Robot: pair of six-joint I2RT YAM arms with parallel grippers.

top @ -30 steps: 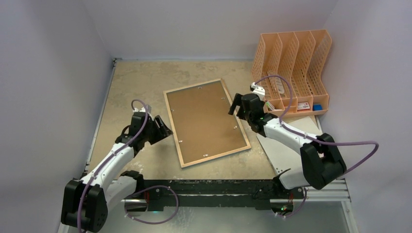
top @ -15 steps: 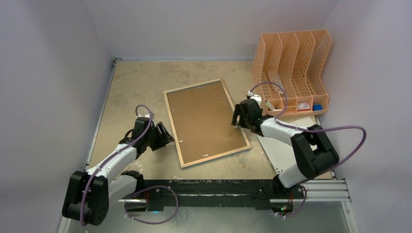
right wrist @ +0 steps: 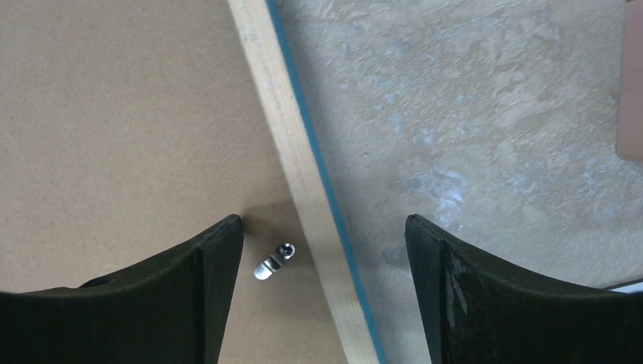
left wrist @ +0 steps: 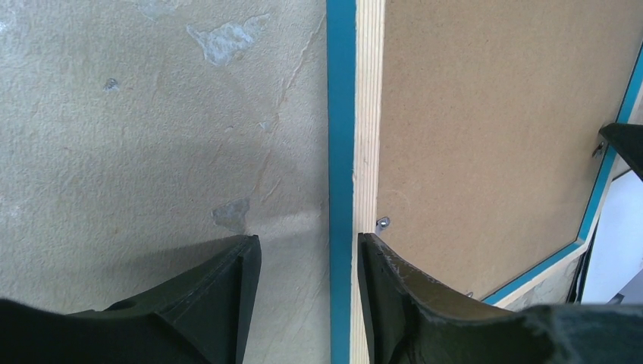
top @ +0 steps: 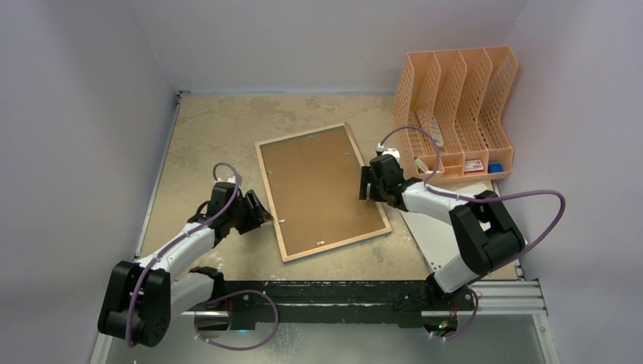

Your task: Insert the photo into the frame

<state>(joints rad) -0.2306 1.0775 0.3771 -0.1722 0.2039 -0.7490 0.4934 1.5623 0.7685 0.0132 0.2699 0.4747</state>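
The frame lies face down mid-table, showing pale wood rear edges, a cyan outer edge and the brown backing board in it. The photo is not in view. My left gripper is open at the frame's left rail. In the left wrist view its jaws straddle the cyan and wood rail. My right gripper is open at the frame's right rail. In the right wrist view one finger is over the board and the other over the table, with the rail between.
A peach file organiser stands at the back right. A white flat sheet lies under the right arm. Small metal clips sit on the backing board near the rails. Walls close in on the left, back and right.
My right gripper has come down and nearer onto the frame's right rail. My left gripper has shifted slightly nearer along the left rail. The frame has not moved.
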